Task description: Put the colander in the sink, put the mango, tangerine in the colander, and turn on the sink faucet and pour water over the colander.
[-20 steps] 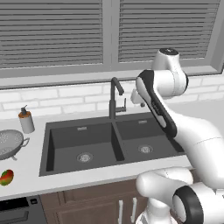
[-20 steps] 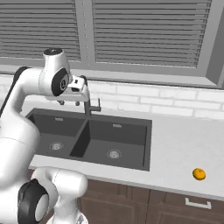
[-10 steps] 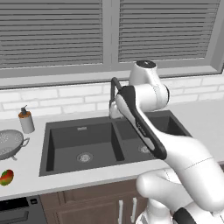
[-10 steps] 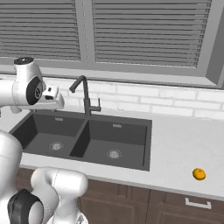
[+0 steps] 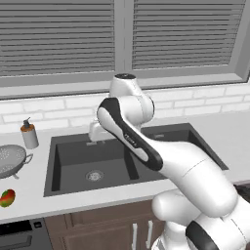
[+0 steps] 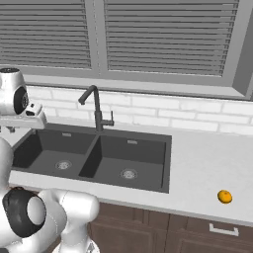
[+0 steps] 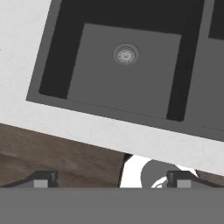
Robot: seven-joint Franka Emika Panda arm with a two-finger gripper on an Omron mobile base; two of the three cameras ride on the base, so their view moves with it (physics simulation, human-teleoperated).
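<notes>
The gripper (image 7: 111, 179) hangs over the left basin of the sink (image 5: 68, 168), fingers spread wide and holding nothing; the colander (image 5: 10, 159) sits on the counter (image 5: 73, 202) left of the sink, the mango (image 5: 7, 197) just in front of it. The tangerine (image 6: 225, 196) lies well right of the sink; the faucet (image 6: 96, 107) stands behind the divider.

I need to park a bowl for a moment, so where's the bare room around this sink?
Both basins of the dark grey double-basin sink are bare. The widest free white counter lies between the sink and the small orange tangerine. Left of the sink is crowded: grey soap dispenser, silvery perforated colander, mottled mango.
</notes>
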